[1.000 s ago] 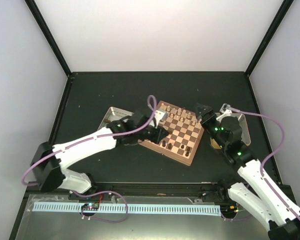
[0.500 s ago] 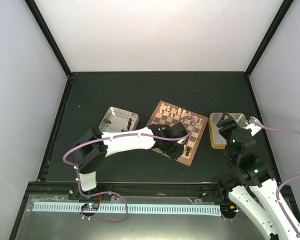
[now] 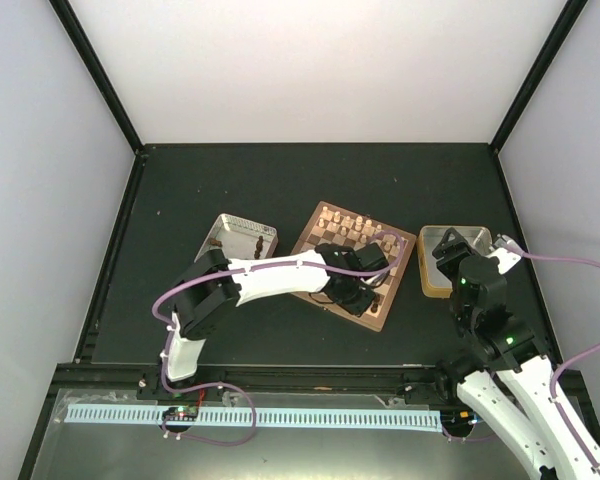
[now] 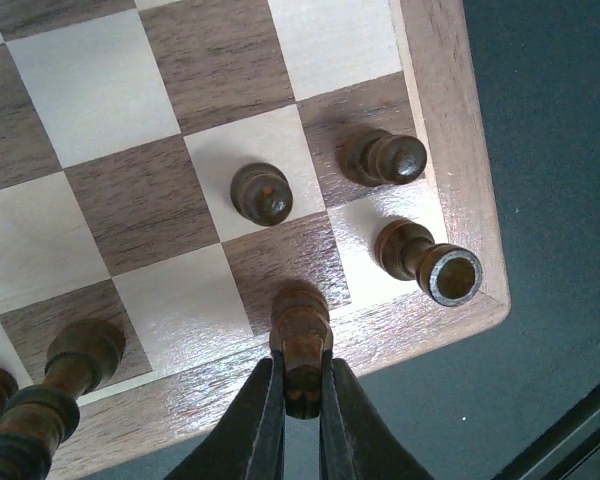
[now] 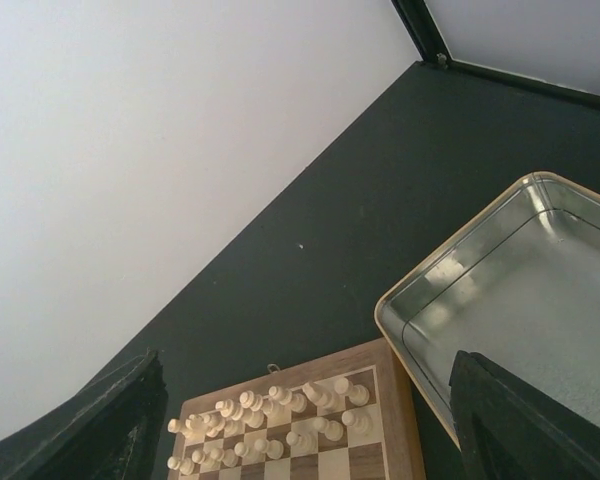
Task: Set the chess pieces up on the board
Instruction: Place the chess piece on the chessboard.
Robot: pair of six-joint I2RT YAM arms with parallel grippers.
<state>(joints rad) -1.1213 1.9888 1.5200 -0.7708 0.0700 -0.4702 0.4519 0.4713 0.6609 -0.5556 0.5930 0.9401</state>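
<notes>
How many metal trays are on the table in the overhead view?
2. The left tray sits left of the board; the right tray sits right of it. None seems hidden.

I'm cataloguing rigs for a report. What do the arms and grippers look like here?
The left arm and right arm have white links and black joints, each trailed by a purple cable. Green lights glow on the right arm. The left gripper has slim black fingers; the right gripper is black too.
</notes>
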